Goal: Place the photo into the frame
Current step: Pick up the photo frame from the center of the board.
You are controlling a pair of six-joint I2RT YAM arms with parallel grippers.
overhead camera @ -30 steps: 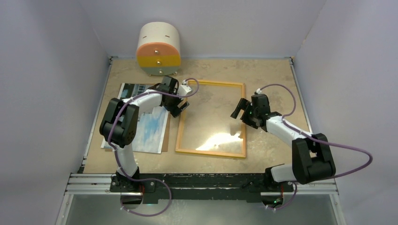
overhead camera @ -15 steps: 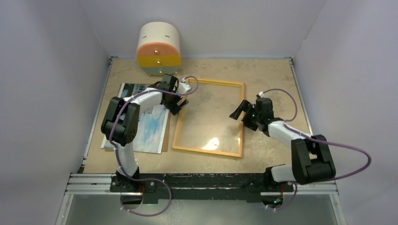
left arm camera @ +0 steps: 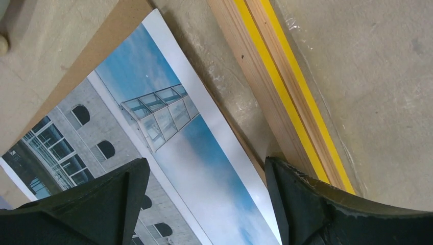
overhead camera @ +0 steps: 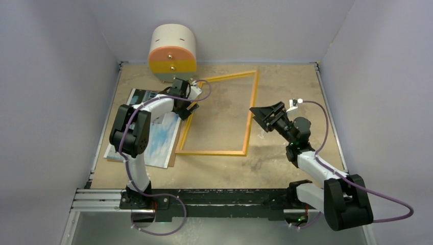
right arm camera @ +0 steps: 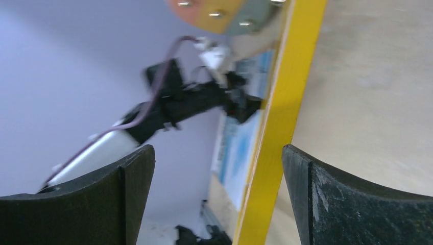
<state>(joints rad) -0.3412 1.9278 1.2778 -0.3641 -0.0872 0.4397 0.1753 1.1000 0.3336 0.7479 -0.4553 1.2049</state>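
**Top view.** The frame (overhead camera: 209, 152) sits mid-table. It has thin rails, and its outline reads as a slanted parallelogram with the far rail skewed right. You cannot tell here whether it lies flat. The photo (overhead camera: 166, 140) lies just left of it, picture side up, partly under your left arm. Your left gripper (overhead camera: 186, 107) is at the frame's left rail near the far corner. Your right gripper (overhead camera: 265, 109) is at the right rail, about mid-length.

**Left wrist.** The photo (left arm camera: 168, 138) is a glossy print with a white border. It shows deep blue sky, pale cloud, a grey-white building with arched windows, and a glazed structure. It rests on a brown backing sheet (left arm camera: 102, 35). The frame (left arm camera: 283, 92) runs just beside it, light wood with bright yellow strips. Your left gripper (left arm camera: 204, 168) has its fingers spread wide with nothing between them. The photo shows in the gap, and the right finger sits over the frame rail.

**Right wrist.** This view is blurred. The frame (right arm camera: 281, 102) shows as one plain yellow rail rising between the fingers of your right gripper (right arm camera: 218, 153), nearer the right finger. The jaws stand far wider than the rail and do not clamp it. Past the rail you see your left arm, a slice of blue print, and a round drawer unit (right arm camera: 214, 10).
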